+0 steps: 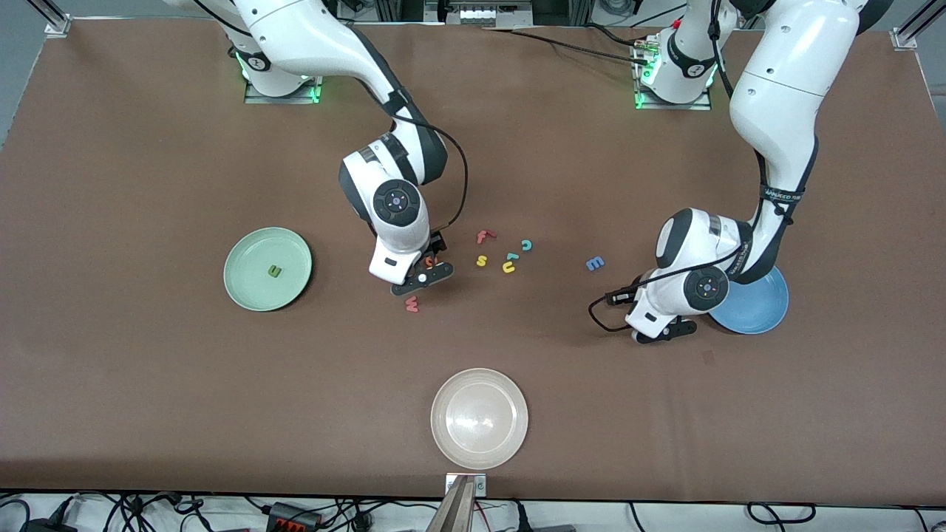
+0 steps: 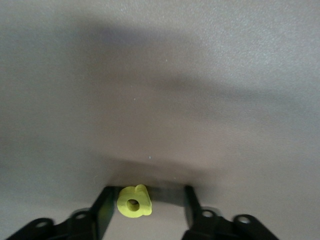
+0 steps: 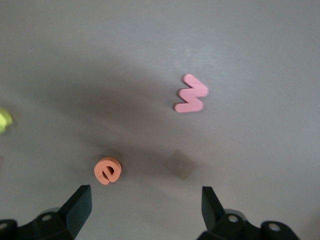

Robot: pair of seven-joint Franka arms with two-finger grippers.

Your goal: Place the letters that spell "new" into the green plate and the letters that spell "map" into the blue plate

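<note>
The green plate (image 1: 244, 284) holds the olive "n" (image 1: 275, 271). My right gripper (image 1: 423, 275) (image 3: 145, 192) hangs open low over the table. The orange "e" (image 3: 107, 170) (image 1: 430, 260) lies just ahead of one finger. The salmon "w" (image 3: 191, 93) (image 1: 412, 304) lies a little nearer the front camera. My left gripper (image 1: 660, 332) (image 2: 148, 196) is down at the table beside the blue plate (image 1: 761, 307). The yellow "a" (image 2: 133, 202) sits between its open fingers, against one finger and apart from the other. The blue "m" (image 1: 595, 263) lies between the two grippers.
A red "f" (image 1: 484, 236), a yellow "s" (image 1: 481, 260), a yellow "u" (image 1: 508, 267) and two teal letters (image 1: 526, 244) lie clustered mid-table. A whitish plate (image 1: 479, 418) stands near the table's front edge.
</note>
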